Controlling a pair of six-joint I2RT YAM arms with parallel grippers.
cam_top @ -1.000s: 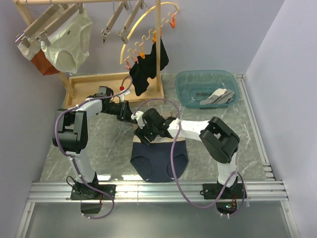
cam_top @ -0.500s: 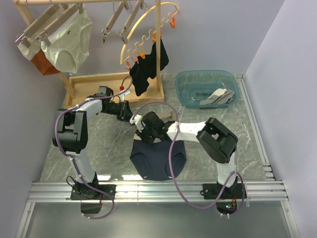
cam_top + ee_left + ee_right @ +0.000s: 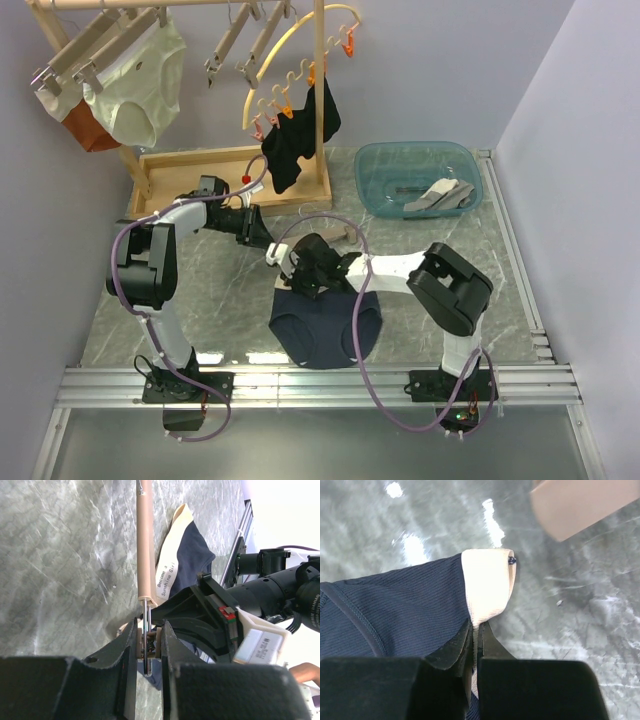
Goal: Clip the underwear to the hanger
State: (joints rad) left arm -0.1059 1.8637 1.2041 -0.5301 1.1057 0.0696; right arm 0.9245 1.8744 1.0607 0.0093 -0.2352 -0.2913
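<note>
The underwear (image 3: 325, 322), navy briefs with a beige waistband (image 3: 487, 580), lies on the marble table in front of the arms. My right gripper (image 3: 477, 630) is shut on the waistband's edge; from above it (image 3: 297, 274) sits at the garment's top left corner. The hanger (image 3: 145, 540), a straight light-wood bar, is held above the table just behind the waistband, and its far end (image 3: 336, 233) shows past the right arm. My left gripper (image 3: 149, 641) is shut on the metal clip at the bar's near end. The navy cloth (image 3: 192, 555) and its printed waistband lie right beside that clip.
A wooden tray (image 3: 190, 165) and a rack stand at the back left, with cream briefs (image 3: 135, 85) and spare wood hangers (image 3: 245, 40) hanging from it. A curved yellow hanger (image 3: 290, 60) carries a black garment (image 3: 300, 140). A blue tub (image 3: 418, 178) sits at the back right.
My right gripper has shut on the waistband. The underwear has shifted slightly on the table. The left arm has not moved.
</note>
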